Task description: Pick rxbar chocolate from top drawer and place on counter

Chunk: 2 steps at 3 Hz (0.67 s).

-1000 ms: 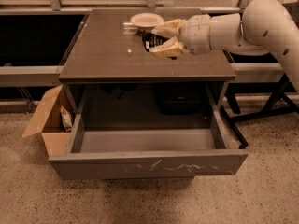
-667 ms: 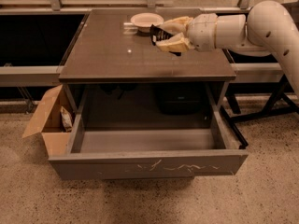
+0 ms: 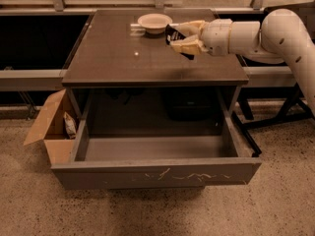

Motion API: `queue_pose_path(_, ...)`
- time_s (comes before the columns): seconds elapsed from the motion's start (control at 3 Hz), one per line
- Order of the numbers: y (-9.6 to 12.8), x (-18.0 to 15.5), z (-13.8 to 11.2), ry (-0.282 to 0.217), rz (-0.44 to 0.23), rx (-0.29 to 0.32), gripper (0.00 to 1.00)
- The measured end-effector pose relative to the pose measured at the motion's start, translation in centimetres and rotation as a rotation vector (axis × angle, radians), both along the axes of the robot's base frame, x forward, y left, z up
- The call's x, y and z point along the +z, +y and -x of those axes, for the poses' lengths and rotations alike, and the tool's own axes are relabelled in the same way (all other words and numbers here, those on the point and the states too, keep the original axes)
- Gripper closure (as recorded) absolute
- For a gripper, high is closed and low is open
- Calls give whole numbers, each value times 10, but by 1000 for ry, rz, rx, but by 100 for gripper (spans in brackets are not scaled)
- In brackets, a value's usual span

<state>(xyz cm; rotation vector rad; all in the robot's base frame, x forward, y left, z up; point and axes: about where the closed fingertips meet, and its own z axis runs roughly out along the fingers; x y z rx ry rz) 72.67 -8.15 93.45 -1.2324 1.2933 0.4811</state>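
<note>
My gripper reaches in from the right, above the rear right part of the counter. It is opening around the rxbar chocolate, a small black wrapper that shows between the pale fingers, close to the right of a bowl. The bar is just above the dark brown tabletop. The top drawer is pulled open below the counter; its grey inside shows a black case at the back right, and its front panel has white scratches.
A pale bowl sits at the counter's rear middle. A brown cardboard box with a pale snack packet stands on the floor left of the drawer. Dark metal frame legs stand to the right.
My gripper has shifted a little to the right and toward the rear of the counter with the black bar in it. The drawer and the bowl have not moved.
</note>
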Motion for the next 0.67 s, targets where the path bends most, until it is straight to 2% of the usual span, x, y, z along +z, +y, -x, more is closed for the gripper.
queue_pose_path(0.33,-2,-7,-8,38,-7,-13,19)
queue_pose_path(0.67,-2,-11,-15,53,-3,-13,0)
